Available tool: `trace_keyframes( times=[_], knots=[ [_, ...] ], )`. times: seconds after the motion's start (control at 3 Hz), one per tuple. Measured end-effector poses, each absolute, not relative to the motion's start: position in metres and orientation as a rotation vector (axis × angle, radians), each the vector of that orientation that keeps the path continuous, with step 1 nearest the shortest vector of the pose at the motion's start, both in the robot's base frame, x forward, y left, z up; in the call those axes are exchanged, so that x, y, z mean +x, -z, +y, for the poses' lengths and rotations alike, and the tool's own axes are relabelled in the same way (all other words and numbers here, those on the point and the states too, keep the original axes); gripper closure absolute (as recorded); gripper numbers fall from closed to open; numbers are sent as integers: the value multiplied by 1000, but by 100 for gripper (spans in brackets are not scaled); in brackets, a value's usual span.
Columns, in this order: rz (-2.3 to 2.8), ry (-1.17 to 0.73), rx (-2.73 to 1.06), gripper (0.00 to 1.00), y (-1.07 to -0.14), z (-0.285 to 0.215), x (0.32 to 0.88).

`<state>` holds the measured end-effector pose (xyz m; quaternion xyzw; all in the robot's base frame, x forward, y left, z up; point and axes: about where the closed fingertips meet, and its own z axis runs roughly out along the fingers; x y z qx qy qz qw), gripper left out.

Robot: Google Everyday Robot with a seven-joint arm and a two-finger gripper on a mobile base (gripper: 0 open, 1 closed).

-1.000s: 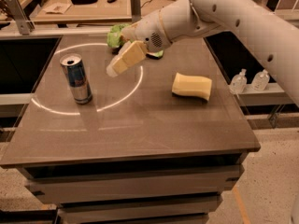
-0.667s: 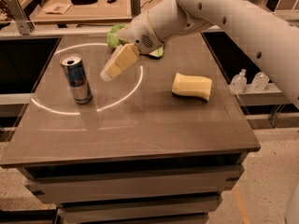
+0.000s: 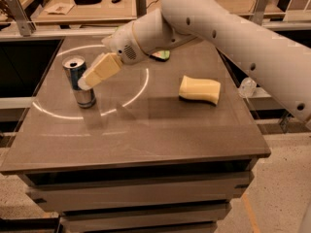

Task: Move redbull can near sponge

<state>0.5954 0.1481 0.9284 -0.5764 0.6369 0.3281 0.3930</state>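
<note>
The redbull can (image 3: pixel 79 82), slim, silver and blue, stands upright on the left part of the dark table (image 3: pixel 146 130). The sponge (image 3: pixel 199 90), a pale yellow foam block, lies on the right part of the table, well apart from the can. My gripper (image 3: pixel 87 81) reaches from the upper right, and its cream fingers (image 3: pixel 102 69) come down to the can's right side at mid height. The arm hides most of the green snack bag (image 3: pixel 161 56) at the back.
A bright ring of light (image 3: pixel 131 93) curves across the tabletop around the can. A wooden bench with small items (image 3: pixel 87 1) stands behind the table. A clear bottle (image 3: pixel 247 87) sits off the right edge. The table's front edge is close.
The gripper has moved left and down, from over the table's back middle to the can's right side. The can and sponge have not moved.
</note>
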Motion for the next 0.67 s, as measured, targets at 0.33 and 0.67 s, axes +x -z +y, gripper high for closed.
trace_keyframes(
  times=[0.33,0.67],
  knots=[
    [1579,-882,-1439,0,-931,171,591],
    [1532,-943,-1442,0,-932,197,582]
  ],
)
